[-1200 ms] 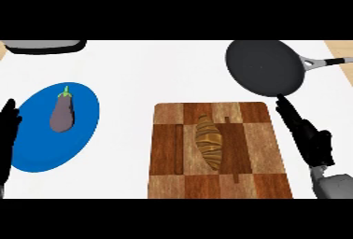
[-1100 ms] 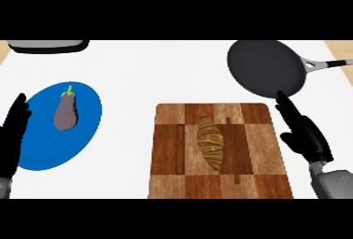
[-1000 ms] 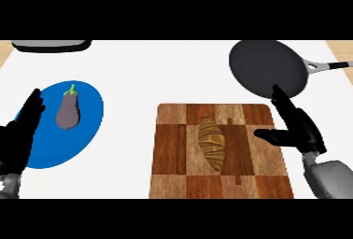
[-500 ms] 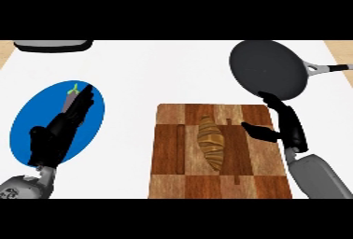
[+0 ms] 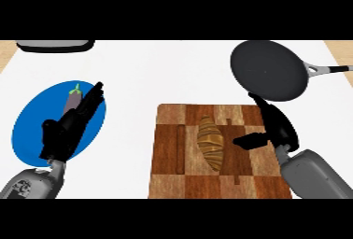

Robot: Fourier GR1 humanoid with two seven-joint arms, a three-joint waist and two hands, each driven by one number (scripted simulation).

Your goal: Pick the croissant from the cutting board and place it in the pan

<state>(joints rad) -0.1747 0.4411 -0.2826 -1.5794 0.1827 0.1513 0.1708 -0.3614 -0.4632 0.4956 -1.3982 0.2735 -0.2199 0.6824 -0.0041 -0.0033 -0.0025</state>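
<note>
Worktop: white surface carrying every item below.
Dark tray: far left corner, cut by the upper edge of the view.
Blue plate: left side of the worktop, partly covered by the left forearm and hand.
Eggplant: on the far part of the blue plate, green stem pointing far; its near end is hidden behind the left hand.
Left hand: over the blue plate, fingers straight and together, pointing far and to the right, tips just beside the eggplant; nothing held.
Cutting board: wooden, chequered, centre near, right of the blue plate.
Croissant: lying lengthwise on the middle of the cutting board, not in the pan.
Right hand: over the right edge of the cutting board, fingers straight and pointing far, thumb stretched left toward the croissant, apart from it; nothing held.
Pan: dark, far right, handle running to the right edge, well apart from the croissant.
</note>
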